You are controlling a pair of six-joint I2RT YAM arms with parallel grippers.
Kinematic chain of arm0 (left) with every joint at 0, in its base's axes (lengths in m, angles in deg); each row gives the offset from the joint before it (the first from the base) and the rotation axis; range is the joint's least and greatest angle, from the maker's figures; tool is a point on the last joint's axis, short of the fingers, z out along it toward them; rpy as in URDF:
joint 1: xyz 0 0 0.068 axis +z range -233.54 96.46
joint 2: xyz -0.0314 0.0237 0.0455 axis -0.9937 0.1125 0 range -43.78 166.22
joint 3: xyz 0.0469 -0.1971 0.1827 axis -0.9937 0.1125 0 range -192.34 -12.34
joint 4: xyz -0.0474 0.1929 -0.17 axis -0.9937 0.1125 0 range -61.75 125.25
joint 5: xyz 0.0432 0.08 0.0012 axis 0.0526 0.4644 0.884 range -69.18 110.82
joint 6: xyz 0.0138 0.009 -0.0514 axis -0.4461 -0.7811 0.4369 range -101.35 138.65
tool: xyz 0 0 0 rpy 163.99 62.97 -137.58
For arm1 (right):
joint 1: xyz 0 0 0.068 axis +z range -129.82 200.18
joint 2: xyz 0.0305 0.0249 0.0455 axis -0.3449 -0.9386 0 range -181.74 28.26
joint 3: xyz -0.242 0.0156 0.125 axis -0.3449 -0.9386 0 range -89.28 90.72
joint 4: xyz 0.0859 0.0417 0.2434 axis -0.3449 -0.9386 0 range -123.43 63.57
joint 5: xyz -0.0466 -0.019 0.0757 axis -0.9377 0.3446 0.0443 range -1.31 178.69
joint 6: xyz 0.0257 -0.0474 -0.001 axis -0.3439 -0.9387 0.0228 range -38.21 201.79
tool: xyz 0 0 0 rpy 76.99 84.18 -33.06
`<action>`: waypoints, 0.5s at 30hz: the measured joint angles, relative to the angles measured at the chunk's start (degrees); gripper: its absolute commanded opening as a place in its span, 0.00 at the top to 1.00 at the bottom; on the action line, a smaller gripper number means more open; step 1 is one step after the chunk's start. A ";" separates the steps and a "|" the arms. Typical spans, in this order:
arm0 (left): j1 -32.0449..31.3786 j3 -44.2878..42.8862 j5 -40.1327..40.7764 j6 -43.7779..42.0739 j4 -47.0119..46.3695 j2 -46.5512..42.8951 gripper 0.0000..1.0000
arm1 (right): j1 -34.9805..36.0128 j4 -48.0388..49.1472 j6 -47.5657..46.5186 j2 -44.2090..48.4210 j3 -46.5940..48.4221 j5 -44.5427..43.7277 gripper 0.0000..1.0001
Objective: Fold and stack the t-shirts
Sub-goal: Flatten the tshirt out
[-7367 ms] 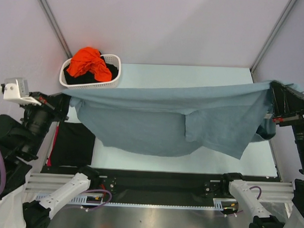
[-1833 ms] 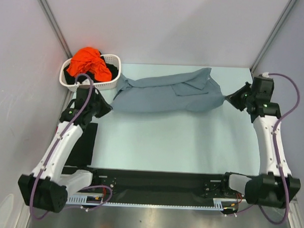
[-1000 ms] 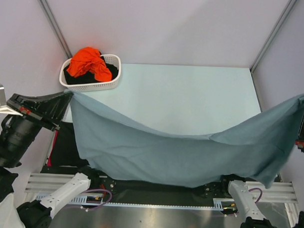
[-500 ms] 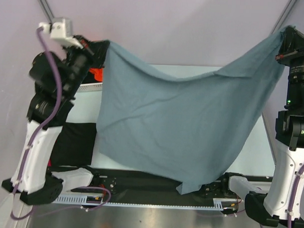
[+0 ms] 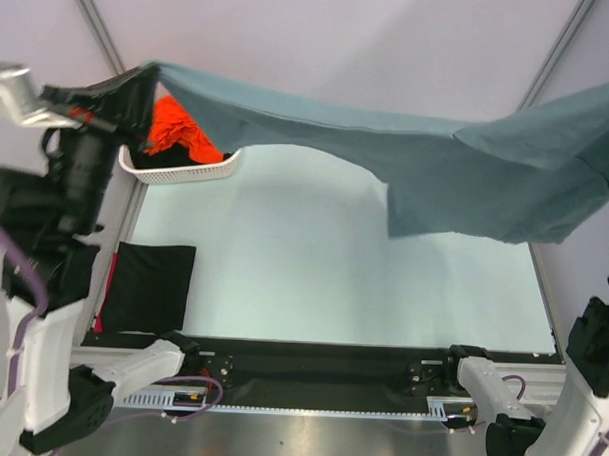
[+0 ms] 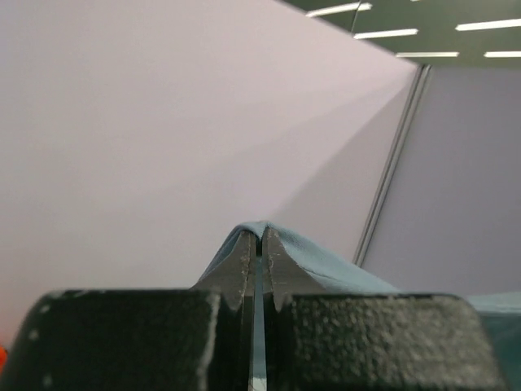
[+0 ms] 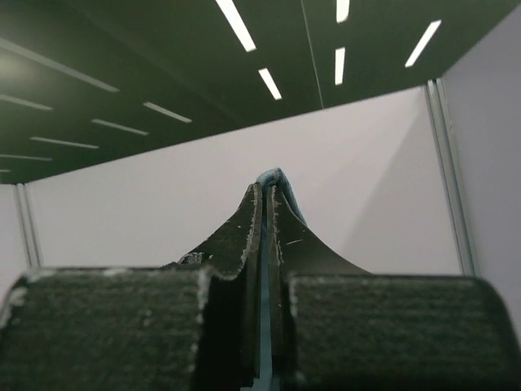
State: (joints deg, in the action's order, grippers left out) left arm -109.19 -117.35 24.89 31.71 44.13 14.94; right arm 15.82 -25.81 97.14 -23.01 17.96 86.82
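T-shirt [image 5: 438,143], grey-blue, hangs in the air, stretched between the two tools and well above the table [image 5: 313,268]. The left tool [image 6: 256,244] is pressed together on one edge of the cloth. The right tool [image 7: 264,191] pinches the other edge likewise, out past the right border of the overhead view. This looks like the spreading step, ahead of folding. The next move calls for both tools to descend together under tension, laying the loose hem down first. Beneath and between the tools the table is bare, which gives ample room. Just below the left tool sits the basket [image 5: 176,172] with orange cloth [image 5: 173,123]. A folded black shirt [image 5: 147,283] lies nearer that arm's base, so the hem should stay off both.
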 measured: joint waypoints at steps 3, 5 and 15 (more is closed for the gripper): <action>0.00 0.90 -0.28 0.02 -1.07 -4.22 1.00 | 0.00 0.50 0.00 1.84 0.92 0.42 1.00; 0.00 0.96 -0.46 0.09 -1.44 -6.69 1.00 | 0.00 0.35 0.07 2.86 1.60 0.85 1.00; 0.00 1.18 -0.48 1.11 -1.90 -12.20 1.00 | 0.00 -1.62 1.14 2.43 9.97 4.59 1.00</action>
State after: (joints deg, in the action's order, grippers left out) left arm -109.19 -116.17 24.41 32.83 42.23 2.74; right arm 15.82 -27.43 98.28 -20.58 27.93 91.41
